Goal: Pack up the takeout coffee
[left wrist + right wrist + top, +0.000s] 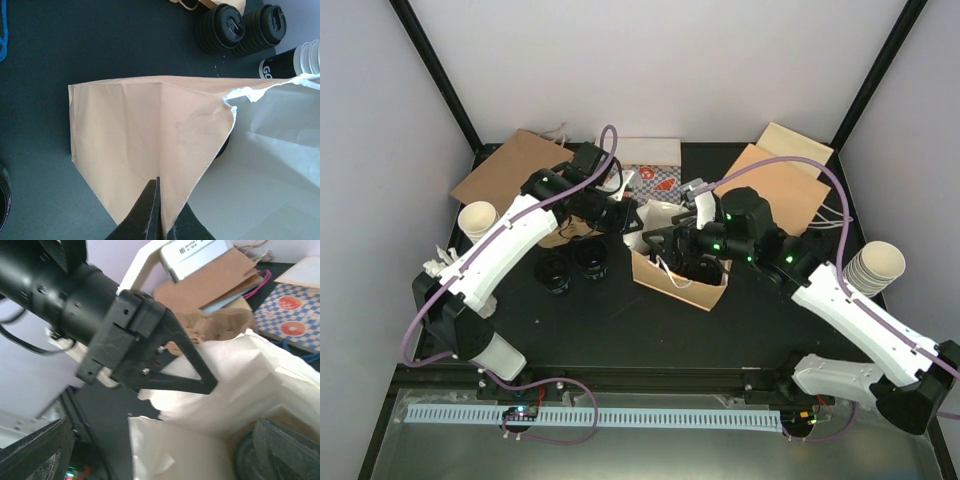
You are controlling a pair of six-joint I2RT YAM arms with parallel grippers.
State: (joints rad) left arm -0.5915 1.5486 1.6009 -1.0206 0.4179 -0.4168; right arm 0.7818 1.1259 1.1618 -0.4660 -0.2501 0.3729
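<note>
A brown paper bag stands open mid-table. My left gripper is shut on its upper edge; in the left wrist view the fingers pinch the tan paper beside the white lining. Two coffee cups with black lids stand right of the bag and show in the left wrist view. My right gripper hangs over the bag's mouth, open and empty. A dark round rim low in the bag may be a cup.
Stacks of cream paper cups stand at the left and right. Flat brown bags lie at the back left and back right. A white box and patterned paper lie at the back.
</note>
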